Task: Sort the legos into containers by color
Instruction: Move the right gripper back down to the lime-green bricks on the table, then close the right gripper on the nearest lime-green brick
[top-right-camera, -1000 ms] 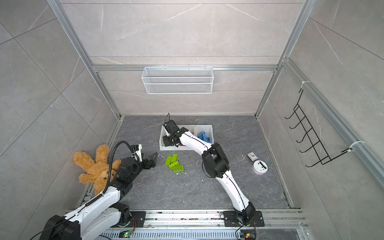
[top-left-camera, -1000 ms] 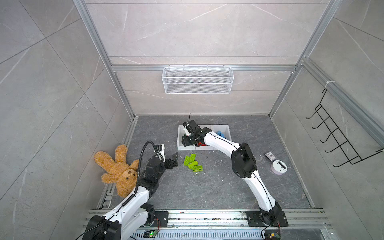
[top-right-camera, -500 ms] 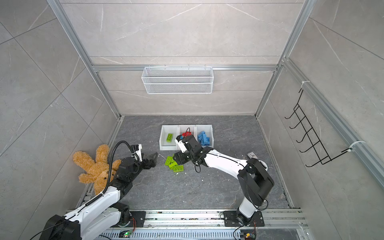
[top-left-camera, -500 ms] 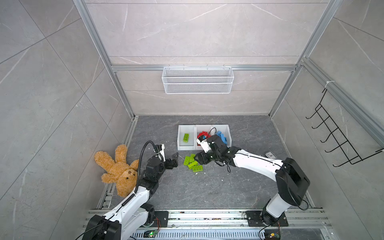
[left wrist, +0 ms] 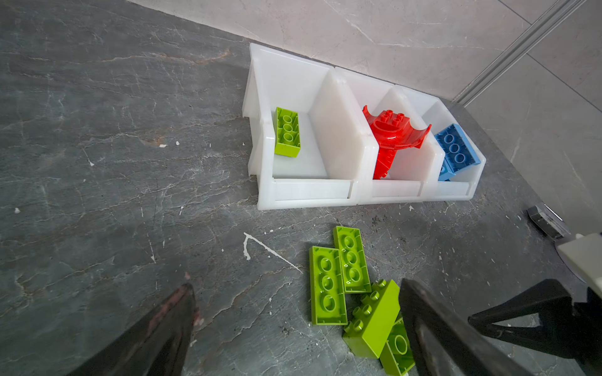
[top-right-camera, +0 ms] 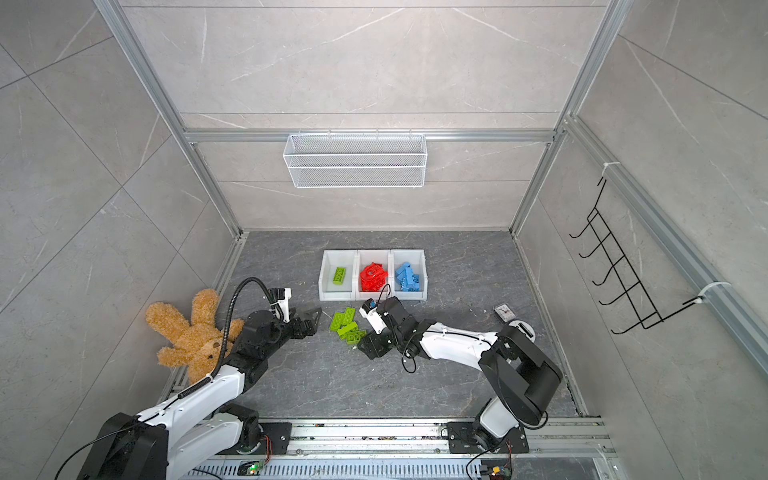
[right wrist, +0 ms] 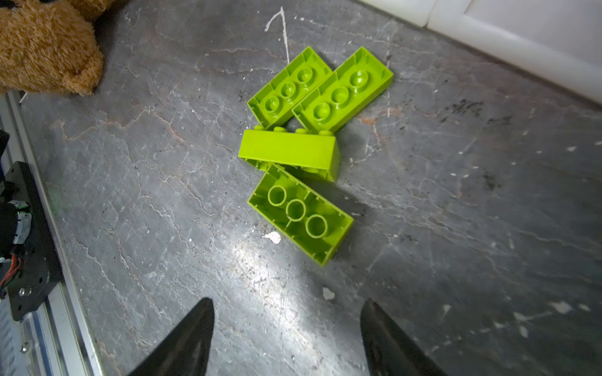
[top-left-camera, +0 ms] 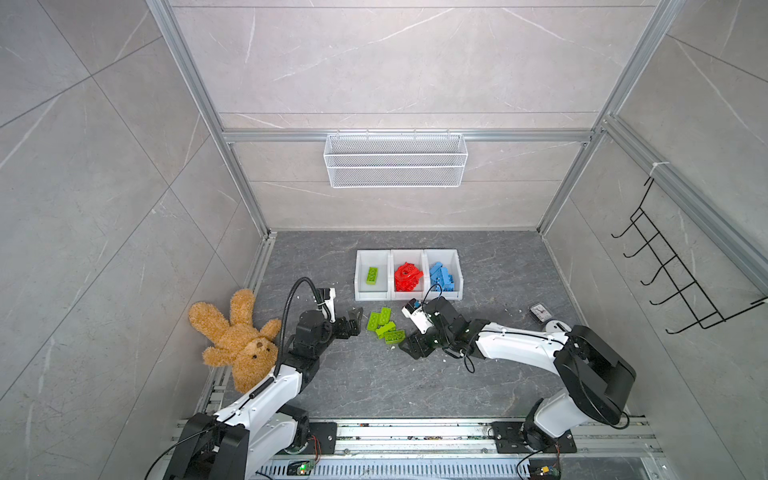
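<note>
The right gripper (right wrist: pixel 286 306) has its jaws wide apart and empty, low over the floor, tips aimed at the nearest green brick (right wrist: pixel 299 215), which lies hollow side up. The left gripper (left wrist: pixel 294 286) is also spread wide and holds nothing, with one finger close beside the same pile.

In both top views the four loose green legos (top-left-camera: pixel 384 324) cluster just below centre frame, between the two grippers and touching one another. The containers (top-left-camera: pixel 409 296) sit in a row just above them. The left bin holds one green brick (top-left-camera: pixel 372 275), the middle bin the red pieces (top-left-camera: pixel 407 276) and the right bin the blue pieces (top-left-camera: pixel 441 276).

The likeliest trouble is the crowding. The nearest brick touches the side-lying brick (right wrist: pixel 288 151), so a closing finger could catch both and scatter the pile. The brick also sits skewed to the jaws, so a diagonal pinch may let it twist out. If both arms reach in together, they could collide.
</note>
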You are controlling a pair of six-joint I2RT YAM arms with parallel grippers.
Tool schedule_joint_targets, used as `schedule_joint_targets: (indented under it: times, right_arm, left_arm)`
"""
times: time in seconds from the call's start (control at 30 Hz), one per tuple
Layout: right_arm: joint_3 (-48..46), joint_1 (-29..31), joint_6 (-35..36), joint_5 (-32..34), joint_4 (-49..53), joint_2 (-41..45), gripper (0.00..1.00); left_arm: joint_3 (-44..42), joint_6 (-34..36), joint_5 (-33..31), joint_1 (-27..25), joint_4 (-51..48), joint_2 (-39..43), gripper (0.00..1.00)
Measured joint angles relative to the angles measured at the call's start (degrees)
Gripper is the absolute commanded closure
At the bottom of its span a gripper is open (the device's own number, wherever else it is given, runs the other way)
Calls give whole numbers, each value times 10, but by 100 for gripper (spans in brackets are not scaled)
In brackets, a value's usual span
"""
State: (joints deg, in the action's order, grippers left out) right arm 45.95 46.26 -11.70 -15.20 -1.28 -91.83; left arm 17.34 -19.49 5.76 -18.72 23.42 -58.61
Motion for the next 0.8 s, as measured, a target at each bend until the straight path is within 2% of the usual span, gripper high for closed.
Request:
schedule_joint_targets:
  times: [0.3, 0.33, 0.37, 0.43, 0.63, 0.8]
  right_arm:
    - [30, 15, 26, 15, -23, -77, 19]
    - [43, 15, 31, 22, -19, -86, 16]
    - [58, 15, 38, 27, -13, -95, 9]
    - [88, 15, 50, 36, -2, -112, 7]
    - [139, 15, 91, 66, 56, -127, 6]
    - [172, 15, 125, 58, 92, -151, 11]
  left_arm:
    - [-1, 0, -20, 0, -16, 31, 1]
    - [-1, 0, -24, 0, -17, 36, 1]
    - [-1, 0, -27, 0, -17, 41, 1]
    - [-1, 0, -30, 0, -18, 47, 1]
    - [-2, 0, -42, 0, -25, 51, 1]
    - [-2, 0, -42, 0, -27, 51, 1]
